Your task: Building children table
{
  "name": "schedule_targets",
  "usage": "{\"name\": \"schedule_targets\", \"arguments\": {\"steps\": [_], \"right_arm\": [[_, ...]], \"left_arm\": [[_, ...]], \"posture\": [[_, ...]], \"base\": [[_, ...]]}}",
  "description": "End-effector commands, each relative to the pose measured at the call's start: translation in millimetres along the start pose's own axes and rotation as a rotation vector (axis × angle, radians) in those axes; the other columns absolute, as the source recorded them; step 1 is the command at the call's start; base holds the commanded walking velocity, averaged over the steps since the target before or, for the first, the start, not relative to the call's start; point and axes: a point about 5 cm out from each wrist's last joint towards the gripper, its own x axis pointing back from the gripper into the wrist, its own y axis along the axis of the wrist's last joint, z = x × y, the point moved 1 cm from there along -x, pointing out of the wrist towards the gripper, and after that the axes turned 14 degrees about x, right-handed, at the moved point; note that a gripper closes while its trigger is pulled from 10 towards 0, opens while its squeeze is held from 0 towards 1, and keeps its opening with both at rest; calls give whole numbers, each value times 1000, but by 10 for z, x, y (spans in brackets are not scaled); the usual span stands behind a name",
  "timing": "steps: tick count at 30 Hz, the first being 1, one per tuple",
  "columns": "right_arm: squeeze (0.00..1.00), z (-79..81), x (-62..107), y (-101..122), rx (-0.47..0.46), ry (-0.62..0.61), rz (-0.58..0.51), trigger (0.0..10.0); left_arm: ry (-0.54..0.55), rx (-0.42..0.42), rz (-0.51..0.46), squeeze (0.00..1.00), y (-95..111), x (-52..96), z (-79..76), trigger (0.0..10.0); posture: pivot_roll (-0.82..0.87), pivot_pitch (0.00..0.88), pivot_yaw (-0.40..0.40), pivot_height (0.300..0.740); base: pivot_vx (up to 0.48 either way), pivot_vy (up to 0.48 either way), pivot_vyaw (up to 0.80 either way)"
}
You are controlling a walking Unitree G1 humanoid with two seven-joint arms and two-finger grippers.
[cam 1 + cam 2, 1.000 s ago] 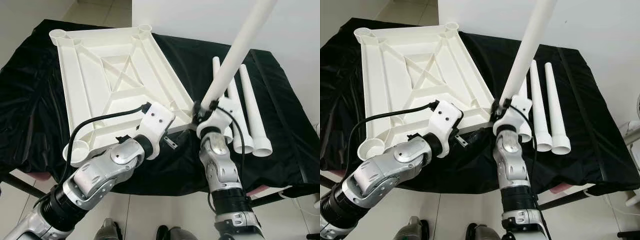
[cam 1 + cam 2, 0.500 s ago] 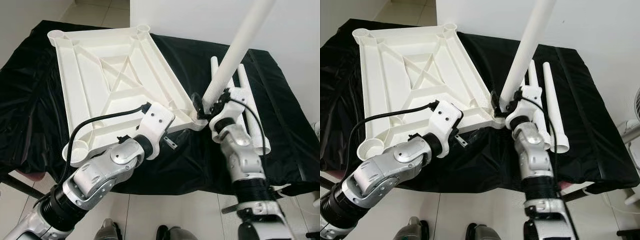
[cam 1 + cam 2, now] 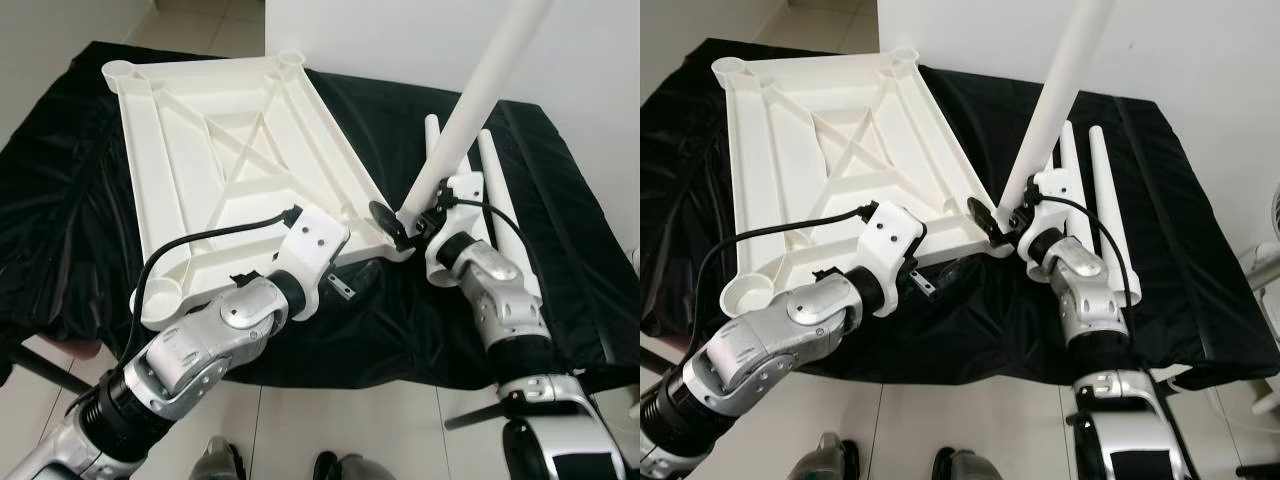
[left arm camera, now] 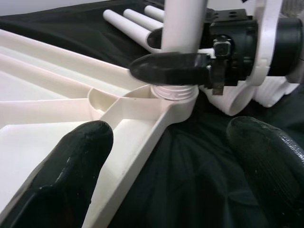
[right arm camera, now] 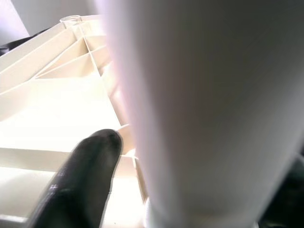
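- The tabletop [image 3: 220, 170] lies upside down on the black cloth [image 3: 60, 230], ribs up, filling the upper left and centre of the left eye view, with round leg sockets at its corners.
- The left gripper [image 4: 175, 156] sits at lower centre of the left eye view, at the tabletop's near edge. In the left wrist view its two black fingers [image 4: 71, 161] are spread wide, one above the white rim and the other over the cloth. It looks released and holding nothing, placed to steady the tabletop if needed.
- The corner socket [image 4: 173, 97] at the near right corner of the tabletop takes the foot of the table leg [image 3: 480, 100].
- The leg's long axis rises steeply from the socket toward the upper right of the frame, standing upright; the threaded end is partly seated.
- The right gripper [image 3: 410, 215] is open around the leg just above the socket, fingers standing clear of the tube.
- The coming move, as I judge it, is for the right arm to grip the leg again and turn it to screw it into the socket.
- Three spare legs [image 3: 500, 220] lie side by side at right of centre, behind the right wrist.
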Motion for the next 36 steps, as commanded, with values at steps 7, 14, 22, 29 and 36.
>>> {"name": "schedule_targets", "arguments": {"steps": [7, 14, 22, 29, 36], "right_arm": [[0, -7, 9, -101, -11, 29, 36, 3451], [0, -37, 11, -146, -71, -141, 81, 10000], [0, 72, 1, -191, -151, -373, 138, 10000], [0, 200, -5, -187, -202, -522, 182, 10000], [0, 411, 24, -114, -204, -731, 241, 10000]], "left_arm": [[-245, -4, 76, 0, -58, 21, -163, 10000], [-234, 2, 70, 0, -58, 17, -150, 10000], [-240, 12, 73, 0, -71, 12, -169, 10000], [-245, 13, 79, 0, -79, 22, -177, 10000], [-239, 5, 77, 0, -65, 24, -149, 10000]], "posture": [[104, 145, -90, 740], [98, 147, -101, 740], [80, 162, -97, 740], [78, 162, -98, 740], [75, 162, -99, 740]], "base": [[0, 0, 0], [0, 0, 0], [0, 0, 0], [0, 0, 0], [0, 0, 0]]}}
